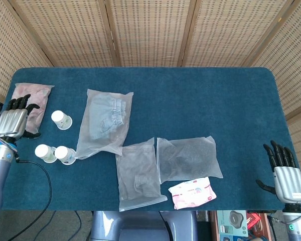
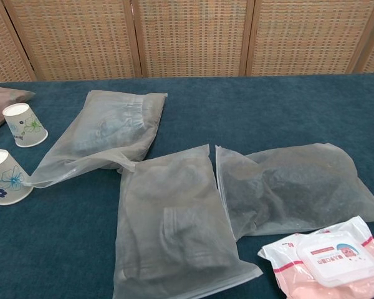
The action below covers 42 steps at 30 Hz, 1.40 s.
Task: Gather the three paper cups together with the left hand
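Two paper cups [image 1: 55, 153] lie side by side near the table's [image 1: 200, 90] left edge; the third cup [image 1: 61, 120] lies apart behind them, upside down, mouth on the table. Left hand [image 1: 13, 122] hovers left of it, fingers apart, empty; right hand [image 1: 286, 174] idle, spread. Best approach: get behind the third cup and sweep it gently toward the pair so it doesn't tip over.

Your chest view misses both robot hands but shows the third paper cup [image 1: 44, 152], and its left edge clips the pink pouch [image 2: 1, 106]. The wipes pack [image 2: 336, 261] runs off its bottom edge. In the head view, print on the cups is too small to read.
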Available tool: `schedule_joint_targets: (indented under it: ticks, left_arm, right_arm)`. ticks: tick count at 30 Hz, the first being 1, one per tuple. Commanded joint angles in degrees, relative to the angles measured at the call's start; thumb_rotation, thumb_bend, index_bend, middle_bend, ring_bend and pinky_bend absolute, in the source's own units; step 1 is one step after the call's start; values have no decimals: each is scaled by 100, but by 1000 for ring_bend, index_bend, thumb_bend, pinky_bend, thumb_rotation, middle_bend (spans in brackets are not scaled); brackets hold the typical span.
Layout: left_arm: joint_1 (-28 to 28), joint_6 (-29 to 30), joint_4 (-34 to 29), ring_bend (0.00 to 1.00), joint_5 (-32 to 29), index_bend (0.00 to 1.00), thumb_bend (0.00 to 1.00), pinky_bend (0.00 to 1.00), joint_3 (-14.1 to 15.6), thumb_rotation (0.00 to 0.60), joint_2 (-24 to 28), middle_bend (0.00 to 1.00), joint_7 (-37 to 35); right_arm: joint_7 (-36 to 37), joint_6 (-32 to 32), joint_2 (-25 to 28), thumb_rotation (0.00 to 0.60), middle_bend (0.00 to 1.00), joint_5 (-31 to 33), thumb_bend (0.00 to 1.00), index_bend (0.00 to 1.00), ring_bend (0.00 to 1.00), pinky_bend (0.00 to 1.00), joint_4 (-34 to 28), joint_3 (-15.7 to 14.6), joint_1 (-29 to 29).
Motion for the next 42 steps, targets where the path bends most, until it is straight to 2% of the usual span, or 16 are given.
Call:
schedule_joint_targets:
  ticks: [1,8,21,42]
  left_arm:
    - [-497,-180,437,0,-817,239,139,0,-14,600,-406,0,714]
    - [-952,-349,1039,0,-1545,239,138,0,35,600,-879,0,1245]
    - [-1429,-715,2048,0,-2282,239,139,0,191,600,-1610,0,1666]
    - [-1632,-1013,3164,0,-2526,254,139,0,363,600,-2376,0,1866]
  right_arm:
    - [22,-32,5,600,0,35,94,0,0,0,17,13,11]
    - [58,-155,-8,600,0,191,94,0,0,0,96,58,46]
    - [182,-248,-7,600,0,361,94,0,0,0,184,118,68]
    - [332,-340,-8,600,0,461,94,0,0,0,295,156,101]
